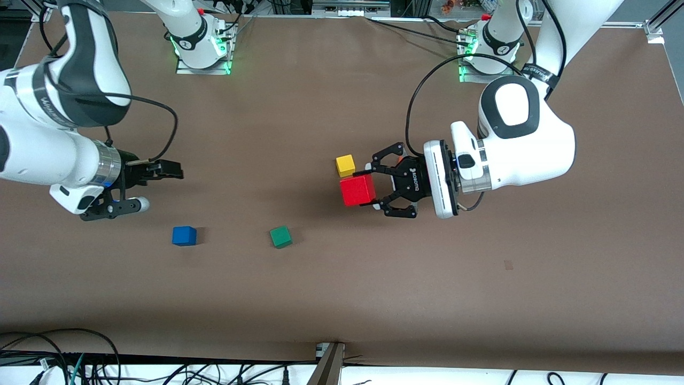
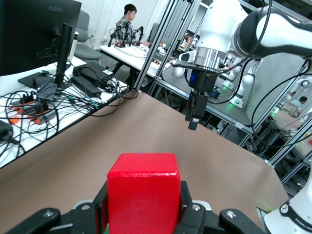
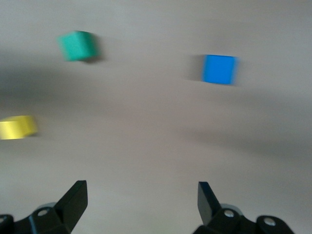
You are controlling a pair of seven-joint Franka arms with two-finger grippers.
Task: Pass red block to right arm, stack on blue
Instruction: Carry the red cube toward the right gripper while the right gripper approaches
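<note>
Brown counter [image 1: 320,299] fills the scene, robot bases along its top edge. Right gripper [image 1: 160,184] hangs over the counter at the right arm's end, fingers [image 3: 73,200] wide apart, nothing between them. Blue cube [image 1: 184,236] sits on the counter near that gripper, closer to the front camera. Green cube [image 1: 280,237] sits beside the blue one, well apart, toward the left arm's end. Yellow cube [image 1: 346,165] lies mid-counter. Left gripper [image 1: 368,190] is up in the air just beside the yellow cube, fingers clamped on the red block [image 1: 357,190], which is held off the counter. An orange bit shows under the left gripper, mostly hidden.
</note>
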